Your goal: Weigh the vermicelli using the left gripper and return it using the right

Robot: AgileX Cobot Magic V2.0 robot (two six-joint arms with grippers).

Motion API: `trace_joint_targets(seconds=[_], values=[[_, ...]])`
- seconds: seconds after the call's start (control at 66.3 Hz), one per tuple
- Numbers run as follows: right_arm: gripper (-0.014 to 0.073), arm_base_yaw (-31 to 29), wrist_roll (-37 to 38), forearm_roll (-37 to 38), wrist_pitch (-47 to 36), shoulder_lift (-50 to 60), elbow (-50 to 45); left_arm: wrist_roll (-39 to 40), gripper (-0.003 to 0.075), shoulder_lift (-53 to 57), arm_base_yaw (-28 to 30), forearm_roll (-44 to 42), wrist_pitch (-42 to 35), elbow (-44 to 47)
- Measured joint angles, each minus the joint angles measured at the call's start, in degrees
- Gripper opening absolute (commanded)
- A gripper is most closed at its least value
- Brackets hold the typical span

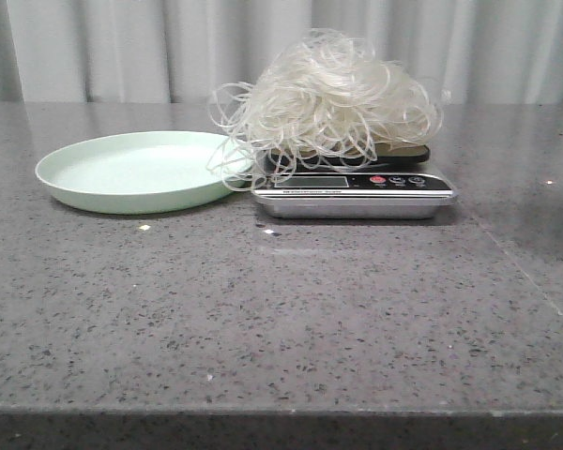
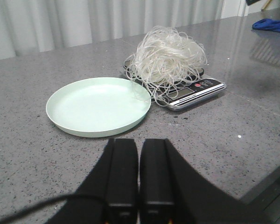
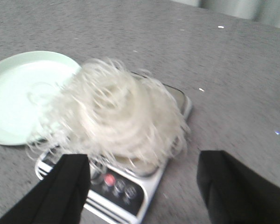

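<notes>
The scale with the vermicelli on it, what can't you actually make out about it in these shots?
- Scale display reading: too small in the front view, covered by vermicelli strands in the left wrist view, blurred in the right wrist view.
- Weighing platform: mostly buried under the vermicelli in every view.
- Button labels: too small to read.

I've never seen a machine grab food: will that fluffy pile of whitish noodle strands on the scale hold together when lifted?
The fluffy whitish glass-noodle tangle probably lifts as one springy, light clump, since its strands loop through each other. Loose loops hanging over the pale green round plate and the silver digital scale may snag or trail.
</notes>
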State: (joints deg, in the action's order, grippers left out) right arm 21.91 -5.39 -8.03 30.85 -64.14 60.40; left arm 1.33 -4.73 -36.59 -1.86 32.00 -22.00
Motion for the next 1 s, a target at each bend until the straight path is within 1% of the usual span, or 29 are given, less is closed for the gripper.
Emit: trace_joint_targets(seconds=[0.03, 0.045, 0.091, 0.106, 0.121, 0.181, 0.196, 0.211, 0.377, 0.513, 0.679, 0.724, 0.739, 0.754, 0.784, 0.799, 0.815, 0.83, 0.845, 0.875, 0.935, 0.996], values=[[0.0608, 0.67, 0.00, -0.12, 1.31, -2.30, 3.19, 0.00, 0.0127, 0.00, 0.00, 0.00, 0.00, 0.00], [0.0608, 0.67, 0.00, -0.12, 1.31, -2.85, 3.19, 0.00, 0.0127, 0.00, 0.00, 0.00, 0.00, 0.00], [0.0608, 1.33, 0.00, -0.38, 3.60, -6.82, 8.27, 0.00, 0.0127, 0.00, 0.00, 0.00, 0.00, 0.00], [0.0608, 1.48, 0.00, -0.38, 3.60, -7.38, 8.27, 0.00, 0.0127, 0.00, 0.00, 0.00, 0.00, 0.00], [0.0608, 1.62, 0.00, -0.38, 4.93, -9.03, 10.77, 0.00, 0.0127, 0.00, 0.00, 0.00, 0.00, 0.00], [0.0608, 1.95, 0.00, -0.52, 7.78, -13.34, 15.73, 0.00, 0.0127, 0.00, 0.00, 0.00, 0.00, 0.00], [0.0608, 1.95, 0.00, -0.52, 7.78, -13.86, 15.73, 0.00, 0.0127, 0.00, 0.00, 0.00, 0.00, 0.00], [0.0608, 1.96, 0.00, -0.66, 9.25, -15.40, 18.13, 0.00, 0.0127, 0.00, 0.00, 0.00, 0.00, 0.00], [0.0608, 2.10, 0.00, -0.94, 17.61, -26.59, 29.95, 0.00, 0.0127, 0.00, 0.00, 0.00, -0.09, 0.00], [0.0608, 2.10, 0.00, -1.02, 23.08, -34.41, 36.38, 0.00, 0.0127, 0.00, 0.00, 0.00, -0.09, 0.00], [0.0600, 2.10, 0.00, -1.08, 29.83, -42.06, 41.40, 0.00, 0.0127, 0.00, 0.00, 0.00, -0.09, 0.00], [0.0563, 2.10, 0.00, -1.23, 31.33, -43.64, 42.62, 0.00, 0.0127, 0.00, 0.00, 0.00, -0.09, 0.00], [0.0518, 2.10, 0.00, -1.38, 32.19, -44.53, 43.48, 0.00, 0.0127, 0.00, 0.00, 0.00, -0.09, 0.00], [0.0503, 2.10, 0.00, -1.32, 31.96, -44.53, 43.28, 0.00, 0.0127, 0.00, 0.00, 0.00, -0.09, 0.00], [0.0434, 2.10, 0.00, -1.47, 33.51, -45.46, 44.57, 0.00, 0.0127, 0.00, 0.00, 0.00, -0.09, 0.00], [0.0392, 2.10, 0.00, -1.53, 34.24, -45.98, 45.20, 0.00, 0.0127, 0.00, 0.00, 0.00, -0.09, 0.00], [0.0323, 2.10, 0.00, -1.62, 34.64, -46.30, 45.59, 0.00, 0.0127, 0.00, 0.00, 0.00, -0.09, 0.00], [0.0274, 2.10, 0.00, -1.62, 34.95, -46.61, 45.97, 0.00, 0.0127, 0.00, 0.00, 0.00, -0.09, 0.00], [0.0199, 2.10, 0.00, -1.77, 35.24, -47.07, 46.33, 0.00, 0.0127, 0.00, 0.00, 0.00, -0.09, 0.00], [0.0113, 2.10, 0.00, -1.91, 35.63, -47.81, 47.21, 0.00, 0.0127, 0.00, 0.00, 0.00, -0.09, 0.00], [0.0174, 2.10, 0.00, -2.01, 36.17, -48.94, 48.81, 0.00, 0.0127, 0.00, 0.00, 0.00, -0.09, 0.00], [0.0174, 1.99, 0.00, -2.12, 36.76, -49.48, 49.92, 0.00, 0.0127, 0.00, 0.00, 0.00, -0.09, 0.00]])
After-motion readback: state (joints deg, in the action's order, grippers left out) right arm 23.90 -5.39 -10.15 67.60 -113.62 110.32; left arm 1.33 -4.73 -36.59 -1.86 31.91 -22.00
